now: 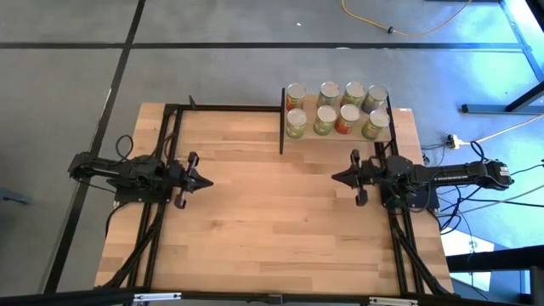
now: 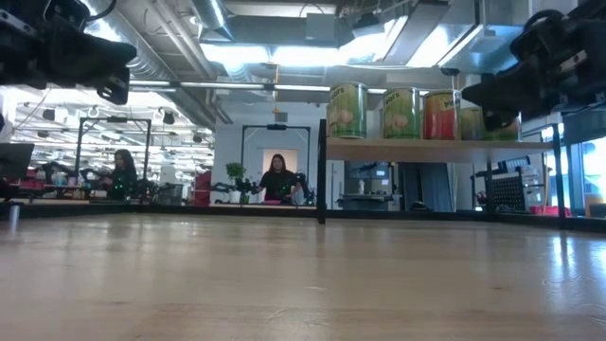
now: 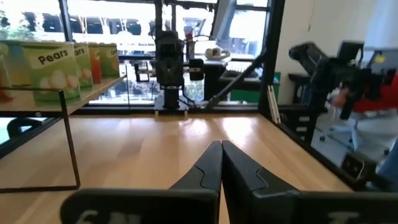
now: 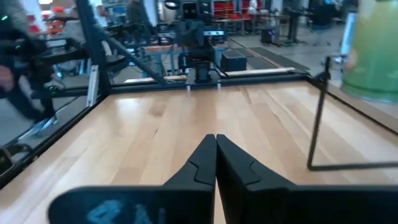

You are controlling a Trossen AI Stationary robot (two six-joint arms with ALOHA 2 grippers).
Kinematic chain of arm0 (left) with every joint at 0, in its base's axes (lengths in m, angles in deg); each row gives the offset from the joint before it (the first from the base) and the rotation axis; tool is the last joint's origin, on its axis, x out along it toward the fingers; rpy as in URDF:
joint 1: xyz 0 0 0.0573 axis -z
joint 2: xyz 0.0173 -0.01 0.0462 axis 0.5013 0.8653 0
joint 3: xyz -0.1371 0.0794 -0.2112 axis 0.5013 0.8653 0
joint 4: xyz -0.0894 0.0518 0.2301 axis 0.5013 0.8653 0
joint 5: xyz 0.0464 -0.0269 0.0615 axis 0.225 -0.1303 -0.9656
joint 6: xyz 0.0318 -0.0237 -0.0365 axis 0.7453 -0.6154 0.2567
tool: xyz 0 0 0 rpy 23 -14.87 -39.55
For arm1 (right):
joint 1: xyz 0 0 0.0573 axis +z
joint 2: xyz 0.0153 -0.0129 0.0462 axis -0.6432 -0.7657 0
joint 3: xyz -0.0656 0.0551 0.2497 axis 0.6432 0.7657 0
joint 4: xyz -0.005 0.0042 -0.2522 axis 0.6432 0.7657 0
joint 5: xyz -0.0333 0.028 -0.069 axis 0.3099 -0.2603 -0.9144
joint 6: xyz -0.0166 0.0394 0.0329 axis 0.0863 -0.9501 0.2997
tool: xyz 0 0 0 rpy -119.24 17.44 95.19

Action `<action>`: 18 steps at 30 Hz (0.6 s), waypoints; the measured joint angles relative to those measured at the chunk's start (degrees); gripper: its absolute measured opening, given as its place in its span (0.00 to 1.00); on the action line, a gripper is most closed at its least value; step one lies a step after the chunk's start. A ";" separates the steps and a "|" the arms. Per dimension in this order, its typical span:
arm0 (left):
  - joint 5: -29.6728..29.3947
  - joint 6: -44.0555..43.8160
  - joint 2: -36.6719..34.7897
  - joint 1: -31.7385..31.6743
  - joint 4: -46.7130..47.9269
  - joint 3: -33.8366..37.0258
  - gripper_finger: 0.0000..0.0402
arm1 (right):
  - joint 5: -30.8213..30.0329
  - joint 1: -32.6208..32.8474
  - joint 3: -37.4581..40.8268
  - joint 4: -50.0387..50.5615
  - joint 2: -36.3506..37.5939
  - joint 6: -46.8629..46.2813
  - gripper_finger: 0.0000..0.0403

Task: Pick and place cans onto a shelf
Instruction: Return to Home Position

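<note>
On table (image 1: 255,212), shelf (image 2: 398,149) holds cans (image 1: 325,121), near right claw (image 1: 336,178).

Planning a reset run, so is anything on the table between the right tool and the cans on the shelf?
Nothing visible. The right tool, shut, hangs above the tabletop, and only open wood lies between it and the eight cans on the shelf. The left tool waits on the opposite side.

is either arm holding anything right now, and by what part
Nothing is held. The left gripper and the right gripper hover over the table with fingers shut on nothing; all eight cans stand on the shelf.
</note>
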 joint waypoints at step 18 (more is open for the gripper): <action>2.16 1.59 0.00 0.00 -1.04 0.00 0.00 | 2.24 0.00 0.00 0.30 0.00 -8.39 0.03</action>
